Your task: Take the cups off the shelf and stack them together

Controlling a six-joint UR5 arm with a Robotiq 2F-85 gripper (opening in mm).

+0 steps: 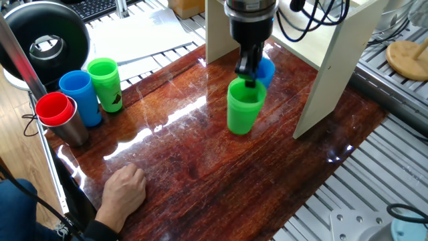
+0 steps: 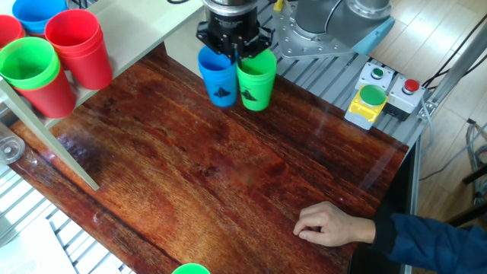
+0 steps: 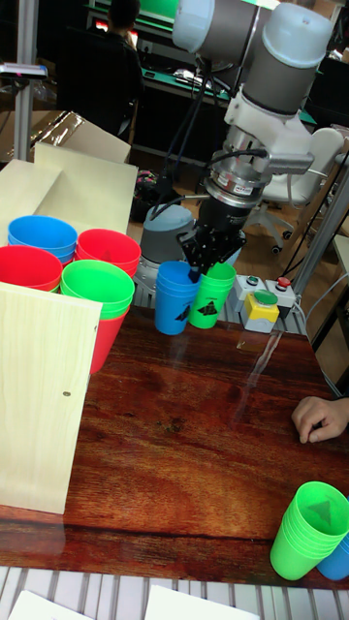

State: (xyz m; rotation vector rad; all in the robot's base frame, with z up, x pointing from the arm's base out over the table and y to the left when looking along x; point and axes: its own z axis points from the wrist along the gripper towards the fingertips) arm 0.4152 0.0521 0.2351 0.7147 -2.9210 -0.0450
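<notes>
I've got the green cup pinched by its rim, one finger of my tool inside the mouth and one inside the blue cup's, jaws narrow, closed on both thin walls. It hangs at a slight tilt just in front of the shelf opening, beside the blue cup, which hangs next to it in the same pinch. Can't tell from these views whether the green one's base is clear of the bench or grazing it.

Handling, my guess: thin plastic tumbler, v. light, fairly stiff but the rim will flex if squeezed hard. Smooth and glossy, so a rim pinch can slip or let the cup swing; best hold is where I have it, on the wall just below the lip, w/ the cup hanging straight. Tapered, so it should nest easily if lined up, but will jam or tip the stack if it goes in crooked.

Other cups: red, green and blue ones stand on top of the shelf. Well away from the shelf, at the bench's far edge, a green cup, a blue and a red one stand together, the likely stack target. A person's hand rests on the bench near that edge, well apart from my tool
</notes>
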